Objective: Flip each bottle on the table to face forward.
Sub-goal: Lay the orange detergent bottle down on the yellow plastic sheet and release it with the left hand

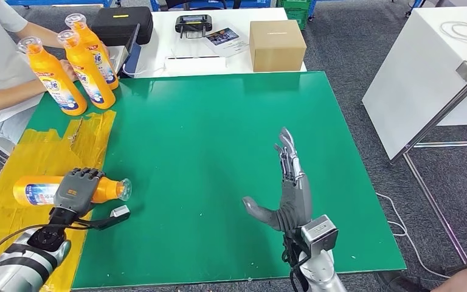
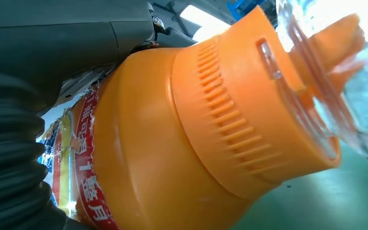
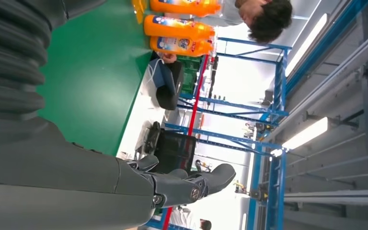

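— Where was the bottle, and what were your hands doing?

— The bottle lay on its side near the left edge of the green table, half on the yellow tape, its clear cap pointing toward the middle. My left hand lay over its body, fingers curled down around it. My right hand hovered above the green, holding nothing, fingers straight and spread, thumb out to the side.

— What worried you?

— The grip sat across a round, smooth body. If I turned it too quickly, I judged it could roll out from under my fingers and slide toward the table's edge. The bottom end looked heavier to swing, so the bottle might tip instead of standing.

— Anything else nearby?

— Three standing bottles at the far left corner, with a person's arm beside them. A wide sweep could knock those.
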